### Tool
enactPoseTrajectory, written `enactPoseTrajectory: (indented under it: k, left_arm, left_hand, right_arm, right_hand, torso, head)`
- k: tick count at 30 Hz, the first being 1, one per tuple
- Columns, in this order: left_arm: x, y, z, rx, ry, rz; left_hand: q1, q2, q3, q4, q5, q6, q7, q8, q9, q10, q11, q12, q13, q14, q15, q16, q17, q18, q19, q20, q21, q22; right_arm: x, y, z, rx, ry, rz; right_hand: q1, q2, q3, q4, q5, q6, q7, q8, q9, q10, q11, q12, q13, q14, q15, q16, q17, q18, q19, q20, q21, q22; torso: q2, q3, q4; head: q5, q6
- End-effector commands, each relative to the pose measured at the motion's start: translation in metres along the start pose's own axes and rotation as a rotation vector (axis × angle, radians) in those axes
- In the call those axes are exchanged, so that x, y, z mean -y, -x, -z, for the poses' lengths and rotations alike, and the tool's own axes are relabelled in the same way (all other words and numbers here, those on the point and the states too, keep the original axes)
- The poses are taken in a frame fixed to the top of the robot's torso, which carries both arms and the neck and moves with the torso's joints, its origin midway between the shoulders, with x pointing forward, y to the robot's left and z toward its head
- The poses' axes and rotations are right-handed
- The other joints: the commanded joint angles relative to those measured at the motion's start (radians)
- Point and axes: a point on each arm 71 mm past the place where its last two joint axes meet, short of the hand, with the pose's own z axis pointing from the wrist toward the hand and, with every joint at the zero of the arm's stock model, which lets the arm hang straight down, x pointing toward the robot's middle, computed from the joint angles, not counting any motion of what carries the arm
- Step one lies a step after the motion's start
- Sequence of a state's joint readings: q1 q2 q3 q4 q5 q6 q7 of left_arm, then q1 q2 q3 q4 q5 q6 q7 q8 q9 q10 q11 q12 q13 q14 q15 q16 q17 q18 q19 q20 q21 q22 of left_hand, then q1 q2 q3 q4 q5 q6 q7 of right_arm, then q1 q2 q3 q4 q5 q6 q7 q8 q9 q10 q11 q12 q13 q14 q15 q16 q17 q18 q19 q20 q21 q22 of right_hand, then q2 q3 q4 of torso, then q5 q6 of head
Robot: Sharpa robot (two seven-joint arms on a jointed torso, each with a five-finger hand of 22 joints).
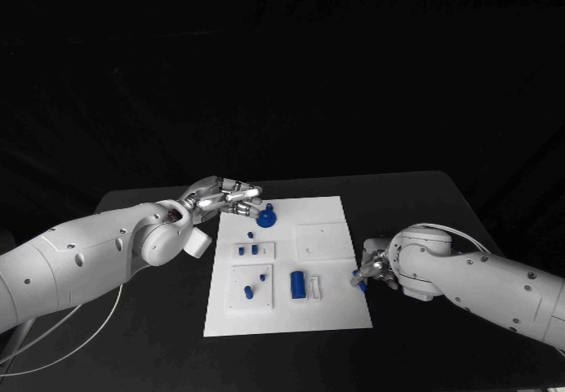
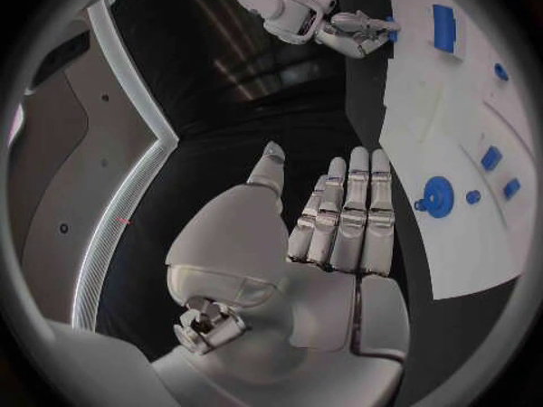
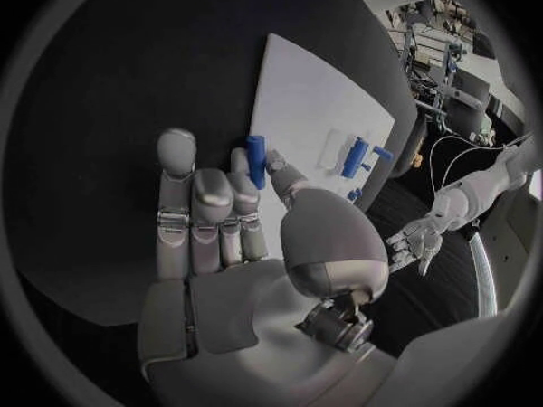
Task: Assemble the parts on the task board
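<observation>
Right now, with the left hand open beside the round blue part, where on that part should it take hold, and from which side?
Likely the rim of the round blue part, pinched across from above, with the left hand coming in from the task board's left edge. The part appears to lie flat like a disc, and a small blue piece sits close on its far side.

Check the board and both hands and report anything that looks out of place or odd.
Nothing looks damaged or spilled. One blue part is off the white board, pinched in the right hand at the board's edge. The left hand is empty, beside the round blue part.
</observation>
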State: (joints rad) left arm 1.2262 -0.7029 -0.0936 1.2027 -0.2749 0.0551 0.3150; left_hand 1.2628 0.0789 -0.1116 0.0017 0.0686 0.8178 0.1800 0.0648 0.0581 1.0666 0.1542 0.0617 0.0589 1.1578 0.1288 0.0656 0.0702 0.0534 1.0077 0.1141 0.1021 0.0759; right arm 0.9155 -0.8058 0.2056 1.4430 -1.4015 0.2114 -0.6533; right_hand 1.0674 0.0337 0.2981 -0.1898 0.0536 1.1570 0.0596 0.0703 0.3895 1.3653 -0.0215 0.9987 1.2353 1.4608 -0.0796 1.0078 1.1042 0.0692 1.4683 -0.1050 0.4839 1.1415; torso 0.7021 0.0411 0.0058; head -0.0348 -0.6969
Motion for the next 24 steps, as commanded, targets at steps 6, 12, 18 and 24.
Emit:
enactPoseTrajectory:
  k: [6, 12, 18, 24]
  left_arm:
    - [0.000, -0.002, 0.000, -0.028, 0.008, 0.016]
    - [-0.001, -0.001, 0.001, -0.030, 0.014, 0.017]
    - [-0.001, -0.001, 0.001, -0.030, 0.017, 0.017]
    - [-0.001, -0.001, 0.001, -0.032, 0.018, 0.018]
  left_hand:
    - [0.006, 0.005, 0.007, -0.004, 0.006, -0.003, -0.003, -0.001, -0.001, -0.005, -0.001, -0.003, 0.001, -0.004, 0.001, -0.002, 0.001, 0.004, 0.002, 0.006, -0.003, -0.001]
    - [0.009, 0.007, 0.009, -0.006, 0.007, -0.003, -0.002, -0.002, -0.001, -0.006, -0.001, -0.003, 0.001, -0.004, 0.001, -0.002, 0.002, 0.004, 0.002, 0.006, -0.003, -0.001]
    - [0.009, 0.007, 0.009, -0.006, 0.007, -0.003, -0.002, -0.002, -0.001, -0.006, -0.001, -0.003, 0.001, -0.004, 0.001, -0.002, 0.002, 0.004, 0.002, 0.006, -0.003, -0.001]
    - [0.007, 0.008, 0.009, -0.005, 0.006, -0.004, -0.002, -0.002, -0.002, -0.005, -0.001, -0.003, 0.001, -0.004, 0.001, -0.002, 0.001, 0.004, 0.002, 0.006, -0.002, -0.001]
  right_arm:
    - [0.012, -0.008, -0.005, -0.006, -0.017, -0.112]
    - [0.017, -0.007, -0.001, -0.010, -0.001, -0.212]
    - [0.022, -0.002, 0.004, -0.013, 0.015, -0.272]
    - [0.022, 0.012, 0.011, 0.006, 0.039, -0.309]
  right_hand:
    - [0.000, 0.022, 0.180, -0.093, 0.083, 0.035, -0.001, -0.006, -0.290, -0.007, -0.007, 0.003, 0.000, 0.002, 0.000, 0.001, -0.007, 0.001, 0.039, 0.003, 0.018, 0.011]
    - [-0.026, 0.018, 0.167, -0.076, 0.079, 0.052, -0.009, -0.006, -0.281, -0.003, -0.011, 0.001, -0.008, 0.002, -0.002, -0.001, -0.017, -0.003, 0.039, 0.001, 0.017, 0.011]
    - [-0.026, 0.018, 0.159, -0.073, 0.072, 0.057, -0.012, -0.006, -0.279, -0.003, -0.012, 0.000, -0.010, 0.001, -0.003, -0.003, -0.021, -0.004, 0.039, 0.001, 0.016, 0.011]
    - [-0.027, 0.019, 0.151, -0.070, 0.076, 0.058, -0.013, -0.006, -0.278, -0.002, -0.013, 0.001, -0.011, 0.001, -0.003, -0.002, -0.024, -0.005, 0.039, 0.000, 0.015, 0.010]
  torso:
    - [-0.001, -0.0002, -0.0003]
    - [-0.001, -0.0004, -0.0005]
    - [-0.001, -0.0013, -0.0006]
    - [0.000, -0.0004, 0.0004]
  head:
    - [0.007, -0.006]
    - [0.012, -0.008]
    - [0.014, -0.009]
    - [0.016, -0.009]
